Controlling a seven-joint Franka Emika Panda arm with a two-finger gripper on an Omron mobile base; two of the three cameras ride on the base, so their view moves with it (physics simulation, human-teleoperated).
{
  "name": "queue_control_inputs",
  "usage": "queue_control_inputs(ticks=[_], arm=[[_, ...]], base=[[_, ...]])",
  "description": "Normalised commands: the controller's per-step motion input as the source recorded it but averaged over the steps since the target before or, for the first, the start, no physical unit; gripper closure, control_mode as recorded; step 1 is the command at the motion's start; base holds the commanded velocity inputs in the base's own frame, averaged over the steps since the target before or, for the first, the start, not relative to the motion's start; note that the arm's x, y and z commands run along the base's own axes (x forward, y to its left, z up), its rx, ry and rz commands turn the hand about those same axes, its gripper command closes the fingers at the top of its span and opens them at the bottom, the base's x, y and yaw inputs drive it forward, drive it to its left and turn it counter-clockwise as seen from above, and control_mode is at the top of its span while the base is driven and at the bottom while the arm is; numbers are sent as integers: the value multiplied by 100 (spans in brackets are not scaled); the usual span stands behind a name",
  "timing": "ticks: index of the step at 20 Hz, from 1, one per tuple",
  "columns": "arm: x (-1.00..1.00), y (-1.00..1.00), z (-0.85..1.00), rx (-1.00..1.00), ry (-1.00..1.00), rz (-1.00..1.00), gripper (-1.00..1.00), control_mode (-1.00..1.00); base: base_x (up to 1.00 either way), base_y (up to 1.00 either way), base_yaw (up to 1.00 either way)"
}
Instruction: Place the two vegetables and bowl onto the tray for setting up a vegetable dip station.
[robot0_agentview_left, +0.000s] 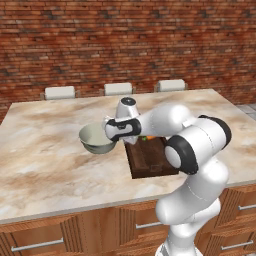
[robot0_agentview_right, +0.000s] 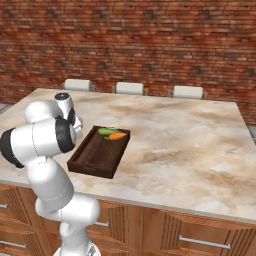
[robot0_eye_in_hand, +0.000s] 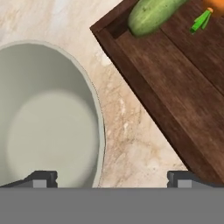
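The pale grey-green bowl (robot0_agentview_left: 94, 139) (robot0_eye_in_hand: 43, 122) stands on the counter just left of the dark wooden tray (robot0_agentview_left: 150, 162) (robot0_agentview_right: 92, 159) (robot0_eye_in_hand: 183, 92). At the tray's far end lie the green cucumber (robot0_agentview_right: 105, 131) (robot0_eye_in_hand: 153, 15) and the orange carrot (robot0_agentview_right: 118, 135) (robot0_eye_in_hand: 214, 4), side by side. My gripper (robot0_agentview_left: 121, 141) (robot0_eye_in_hand: 113, 179) points down, open and holding nothing, above the bowl's right rim. In the hand view one fingertip (robot0_eye_in_hand: 41, 178) is over the bowl's inside and the other (robot0_eye_in_hand: 183, 178) is by the tray's near edge. In the right base view my arm hides the bowl.
The marble counter (robot0_agentview_left: 50, 165) is an island with wooden drawers below its front edge. Three white chairs (robot0_agentview_left: 118, 88) stand along its far side before a brick wall. Bare counter stretches left of the bowl and right of the tray (robot0_agentview_right: 190, 150).
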Motion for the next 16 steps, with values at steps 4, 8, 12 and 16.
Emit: queue_control_inputs(ticks=[4, 8, 12, 16], arm=[[3, 2, -13, 0, 0, 0, -100, -100], [8, 7, -11, 0, 0, 0, -100, -100], [17, 10, -10, 0, 0, 0, -100, -100], [16, 7, -9, 0, 0, 0, -100, -100]], base=[[0, 0, 0], [0, 0, 0], [0, 0, 0], [0, 0, 0]])
